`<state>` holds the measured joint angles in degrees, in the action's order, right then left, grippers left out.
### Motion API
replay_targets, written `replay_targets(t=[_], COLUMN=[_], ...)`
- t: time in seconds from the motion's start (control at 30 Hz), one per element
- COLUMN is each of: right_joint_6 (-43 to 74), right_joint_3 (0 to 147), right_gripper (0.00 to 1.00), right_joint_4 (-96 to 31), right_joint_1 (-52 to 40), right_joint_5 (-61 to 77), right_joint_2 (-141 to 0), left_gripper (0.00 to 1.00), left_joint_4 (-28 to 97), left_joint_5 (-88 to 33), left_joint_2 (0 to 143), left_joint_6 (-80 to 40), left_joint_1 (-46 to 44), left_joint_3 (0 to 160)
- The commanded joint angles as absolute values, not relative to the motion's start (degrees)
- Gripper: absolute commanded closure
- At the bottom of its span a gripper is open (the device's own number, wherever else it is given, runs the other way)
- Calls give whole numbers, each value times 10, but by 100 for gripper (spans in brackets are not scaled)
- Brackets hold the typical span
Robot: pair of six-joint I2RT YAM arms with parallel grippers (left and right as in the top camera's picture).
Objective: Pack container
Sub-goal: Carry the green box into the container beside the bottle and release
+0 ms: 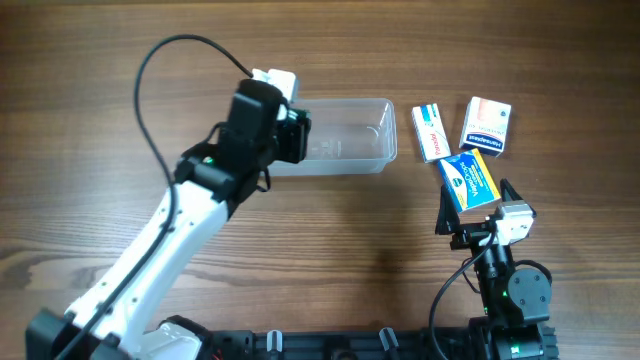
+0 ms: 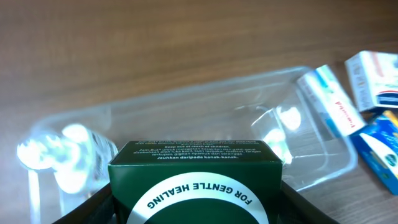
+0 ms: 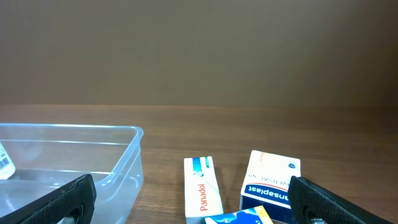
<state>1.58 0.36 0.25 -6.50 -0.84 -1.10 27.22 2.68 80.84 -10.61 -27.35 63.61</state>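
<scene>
Overhead view: the container [image 1: 350, 135], a clear plastic tub with rounded corners, lies lengthwise on the wooden table [image 1: 90, 120] near the middle, its long side facing me

My left gripper [image 2: 196, 214] hangs over the tub's left end, partly closed on a dark green box [image 2: 196, 168] printed "FOR GENTLE HEALING". From the left wrist, the tub's open mouth lies just below and beyond that box. Something pale shows at its left end (I cannot make out what)

My right gripper [image 1: 478, 205] stands wide apart and holds nothing. It sits well to the right of the tub, beside a blue box [image 1: 470, 178], with a Panadol box [image 1: 430, 130] and a Hansaplast box [image 1: 487, 125] just beyond

I judge the tub light and thin-walled, so it would likely flex if squeezed and slide on the wood if nudged. Its smooth sides look slippery. The rim at a short end seems the surest place to grip it
</scene>
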Motion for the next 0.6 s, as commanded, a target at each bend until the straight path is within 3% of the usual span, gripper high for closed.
replay_targets(t=[0.0,0.57], right_joint_6=[10,11], right_joint_3=[3,3], right_gripper=[0,0], right_joint_4=[4,4], right_joint_1=[-67,-67], right_joint_5=[-1,-1], right_joint_2=[-6,-6], left_gripper=[54,53], left_joint_4=[279,300], left_joint_5=[95,175], left_joint_2=[844,930], left_joint_6=[-179,-202], left_joint_1=[-294,-291], left_joint_3=[646,646])
